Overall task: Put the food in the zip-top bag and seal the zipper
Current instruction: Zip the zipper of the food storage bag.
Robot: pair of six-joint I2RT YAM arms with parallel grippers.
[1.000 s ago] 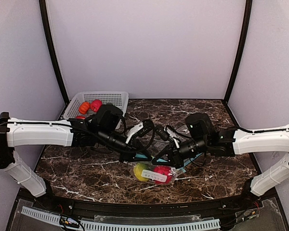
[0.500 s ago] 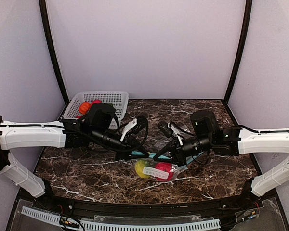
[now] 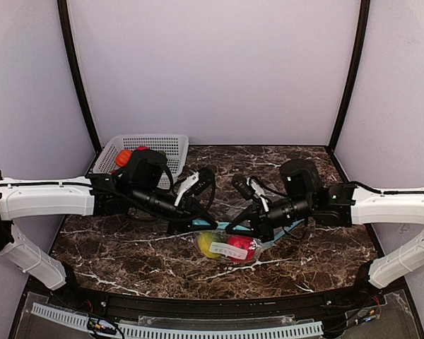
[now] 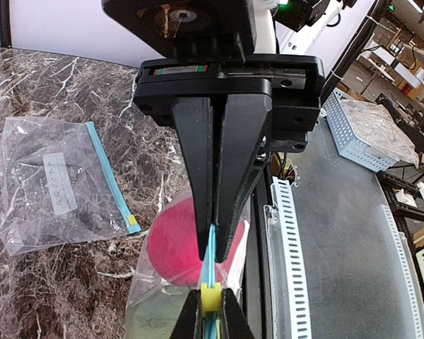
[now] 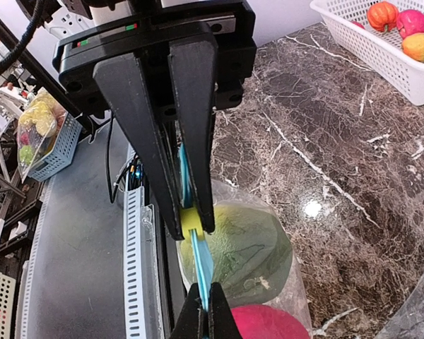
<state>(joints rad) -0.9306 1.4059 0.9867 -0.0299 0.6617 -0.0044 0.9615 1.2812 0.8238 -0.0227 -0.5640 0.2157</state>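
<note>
Sealing under way at the middle of the tabletop's near edge: the zip-top bag hangs between the two arms, lifted by its top so the load sags clear of the closure. Inside it sit a green-yellow fruit and a red fruit, side by side and touching. The left arm reaches in from one side, and the left jaws are closed on the yellow slider. The right jaws seem to serve as an anchor that holds the strip taut. The right arm comes in from the other side, and the right jaws are pinching the blue zipper strip. The two sets of tips stand just beside each other along the strip (how much of the track is already closed cannot be told from these views). Judged from this, the step in hand is drawing the slider along the zipper while the other end is held against the pull. A loose hold on the thin strip could let it slip free. At the far left corner stands the white basket with an orange fruit, a pink fruit and a yellow-orange fruit lying in it, so not all the food is bagged. A spare empty bag lies flat on the tabletop, well apart from the lifted one
</note>
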